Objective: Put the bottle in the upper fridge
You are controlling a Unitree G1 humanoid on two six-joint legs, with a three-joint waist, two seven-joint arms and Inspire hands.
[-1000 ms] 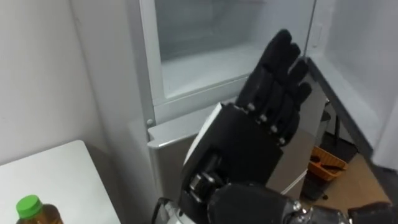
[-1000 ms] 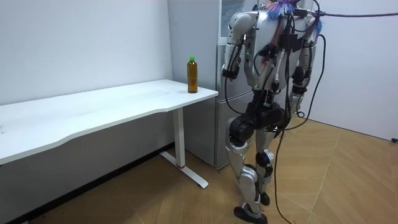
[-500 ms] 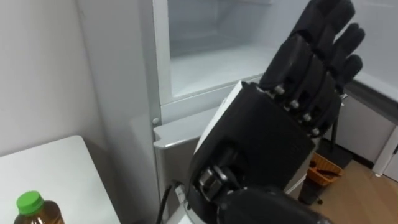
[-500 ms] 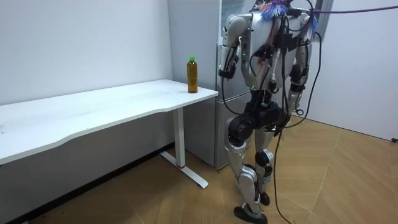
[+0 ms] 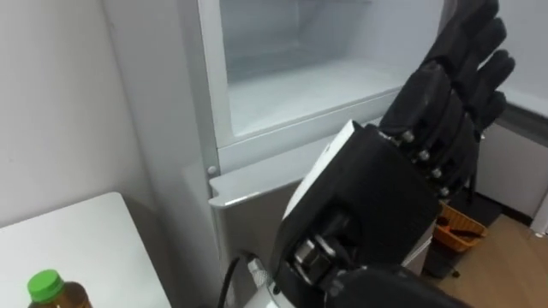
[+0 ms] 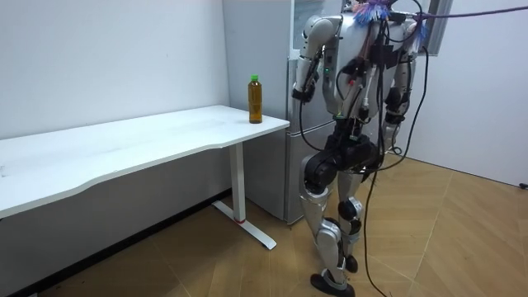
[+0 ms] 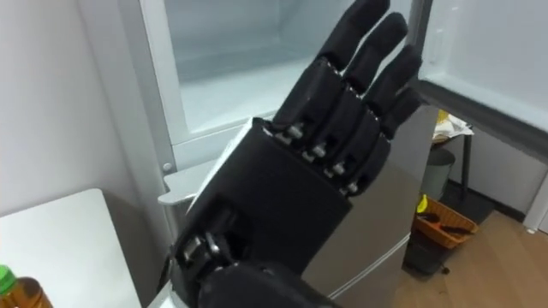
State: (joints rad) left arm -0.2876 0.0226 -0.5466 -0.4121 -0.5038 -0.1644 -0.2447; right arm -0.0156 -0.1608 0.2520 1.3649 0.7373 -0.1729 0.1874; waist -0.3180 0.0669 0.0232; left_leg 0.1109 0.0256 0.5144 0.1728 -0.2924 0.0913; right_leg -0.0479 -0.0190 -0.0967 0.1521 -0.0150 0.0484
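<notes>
The bottle [image 5: 51, 293] of brown drink with a green cap stands on the white table's [image 5: 86, 244] corner at my lower left, next to the fridge; it is also the bottle [image 6: 256, 99] in the room view. Nothing holds it. My left hand [image 5: 402, 197] is raised close to my eyes before the open upper fridge compartment [image 5: 291, 85], open, its straight fingers [image 5: 492, 47] pointing up-right near the open door's edge [image 5: 527, 128]. Whether they touch the door I cannot tell. My right hand [image 6: 299, 93] hangs at my side.
I stand facing the fridge [image 6: 309, 165], with the table's end at my left. The shut lower fridge door [image 5: 257, 184] lies below the open compartment. An orange crate [image 5: 458, 235] sits on the wooden floor at the right, under the open door.
My left hand has moved a little. The open door's edge has gone further right. The bottle has not moved.
</notes>
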